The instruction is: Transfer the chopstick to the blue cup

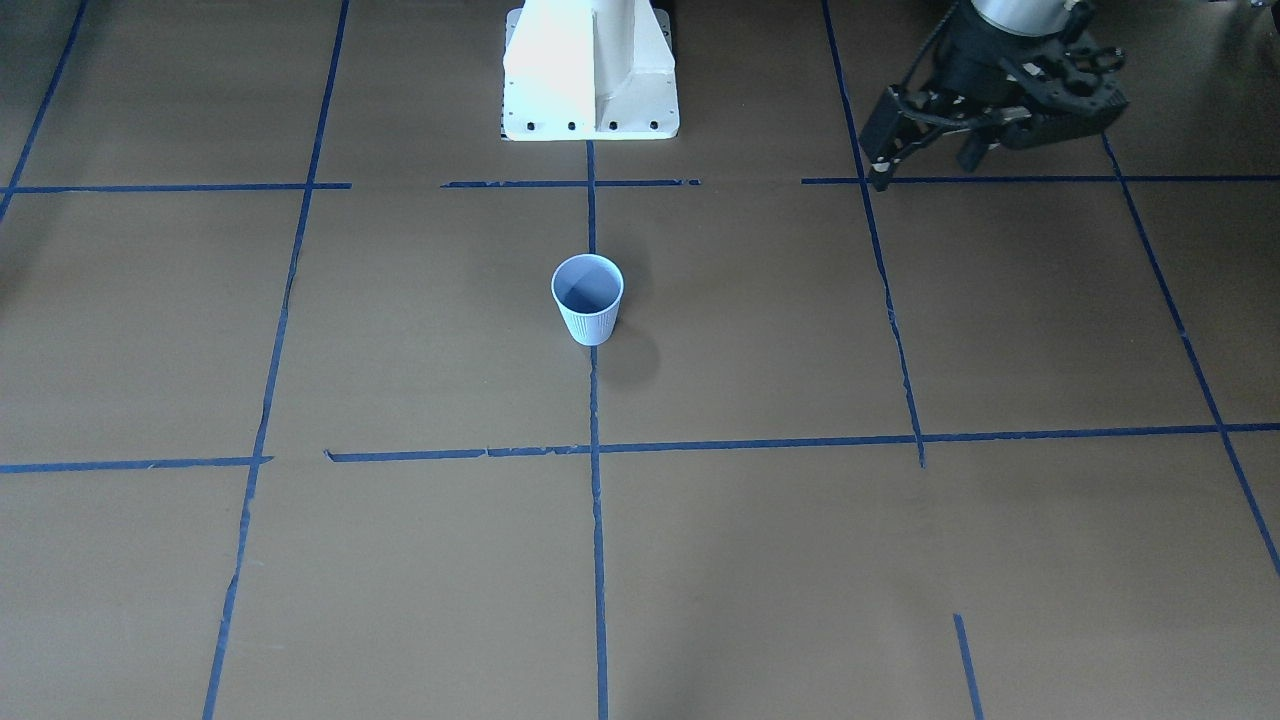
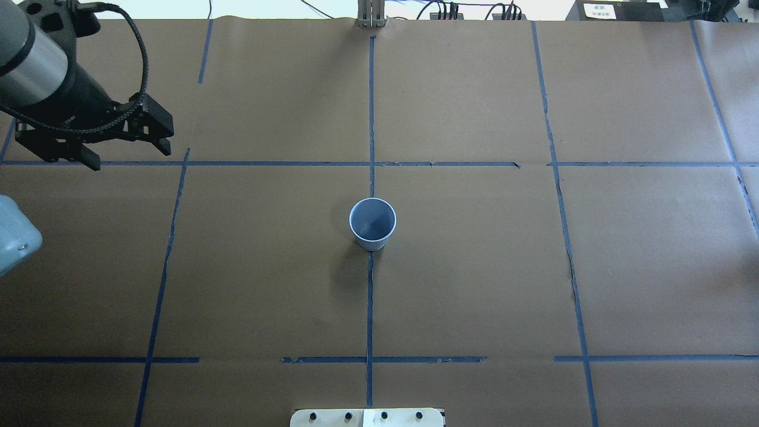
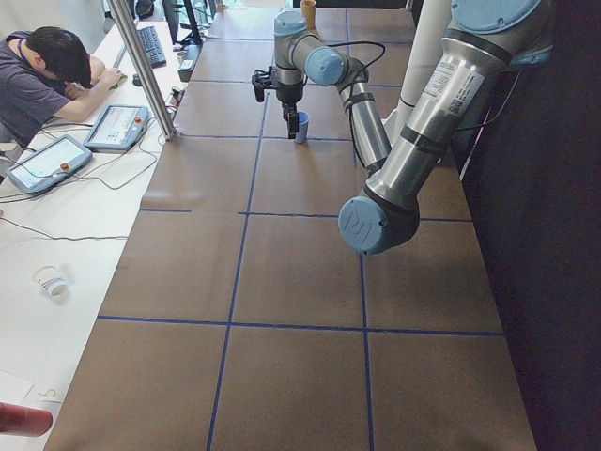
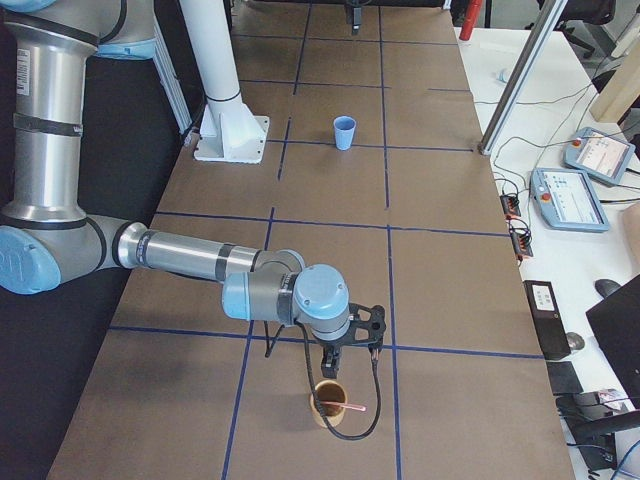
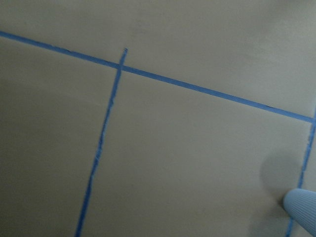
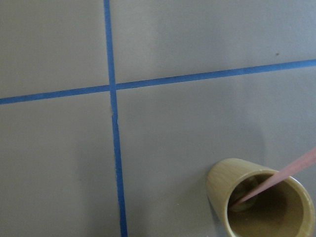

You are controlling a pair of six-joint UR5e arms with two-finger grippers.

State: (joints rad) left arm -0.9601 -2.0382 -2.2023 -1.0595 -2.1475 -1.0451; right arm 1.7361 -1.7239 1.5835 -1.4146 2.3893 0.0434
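The pale blue cup point(image 2: 372, 224) stands upright and empty at the table's middle, also in the front view point(image 1: 587, 300). The thin pink chopstick point(image 6: 281, 177) leans inside a tan bamboo cup point(image 6: 261, 202) at the table's right end point(image 4: 328, 405). My right gripper point(image 4: 335, 360) hangs just above that cup's rim; it is open. My left gripper point(image 2: 130, 157) hovers far left of the blue cup, open with nothing between its fingers, and shows again in the front view point(image 1: 925, 170). The blue cup's wall point(image 5: 303, 207) peeks into the left wrist view.
Brown paper with blue tape lines point(image 2: 370, 118) covers the table. The white robot base point(image 1: 590, 70) stands behind the blue cup. A person point(image 3: 47, 75) sits at a side desk with pendants point(image 4: 590, 195). A metal post point(image 3: 141, 66) rises at the table's edge.
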